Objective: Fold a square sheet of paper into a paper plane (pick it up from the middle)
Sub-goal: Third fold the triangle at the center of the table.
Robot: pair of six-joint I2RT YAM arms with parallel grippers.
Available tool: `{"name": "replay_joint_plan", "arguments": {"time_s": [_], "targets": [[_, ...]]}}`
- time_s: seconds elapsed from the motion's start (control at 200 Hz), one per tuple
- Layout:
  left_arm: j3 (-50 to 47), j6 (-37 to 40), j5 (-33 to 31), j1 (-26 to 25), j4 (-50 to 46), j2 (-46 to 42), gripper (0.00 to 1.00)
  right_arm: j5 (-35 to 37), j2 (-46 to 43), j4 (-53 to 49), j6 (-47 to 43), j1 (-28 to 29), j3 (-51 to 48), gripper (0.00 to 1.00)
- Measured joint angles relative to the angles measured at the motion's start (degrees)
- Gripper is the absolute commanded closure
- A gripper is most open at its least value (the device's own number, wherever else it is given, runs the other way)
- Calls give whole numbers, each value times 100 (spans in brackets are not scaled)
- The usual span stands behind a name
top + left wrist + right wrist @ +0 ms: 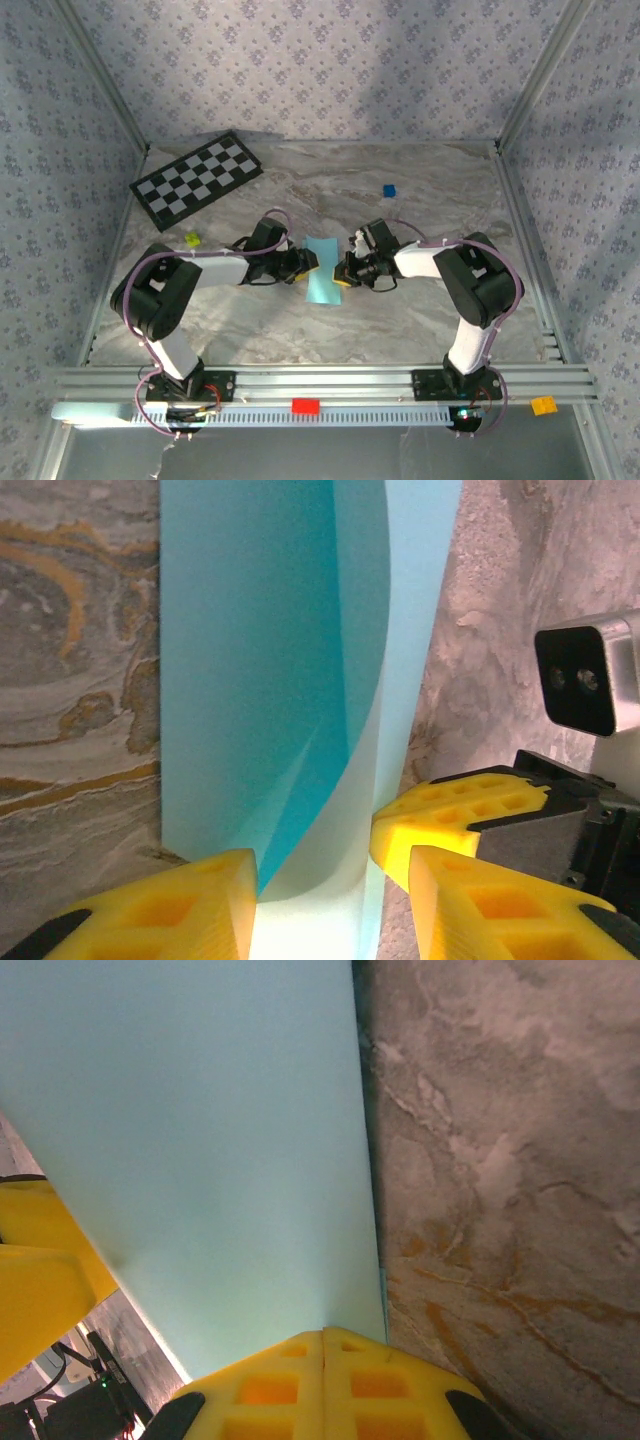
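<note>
Viewing from above: the square sheet of paper [323,270] sits on the marble table [420,310], folded into a narrow upright strip, one layer curling over another in the left wrist view.

Left gripper [308,262] is at the sheet's left edge. Its yellow fingers [160,915] stand apart with the folded paper between them; one finger touches the sheet and the other is clear of it. Tool released.

Right gripper [343,272] is at the sheet's right edge. In the right wrist view its fingers [380,1380] are pressed together with no gap, and the sheet's edge runs into the seam. It seems to pinch the paper, though the contact itself is hidden.

Checkerboard [197,178] lies well apart from the sheet, far-left. Small blue cube [389,190] lies far-right of the sheet, apart.
</note>
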Motion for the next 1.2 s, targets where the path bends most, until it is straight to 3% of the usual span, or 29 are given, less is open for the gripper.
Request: {"name": "replay_joint_plan", "arguments": {"time_s": [0.3, 0.81, 1.07, 1.204], "targets": [[0, -22, 0, 50, 221, 0, 53, 0, 0, 0, 0, 0, 0, 98], [-284, -197, -2, 74, 79, 0, 79, 0, -9, 4, 2, 0, 0, 96], [-286, -245, -4, 74, -35, -70, 94, 87, -116, 85, 33, 4, -92, 85], [-286, -254, -2, 72, -107, -166, 97, 321, -354, -7, 17, 4, -149, 73]]}}
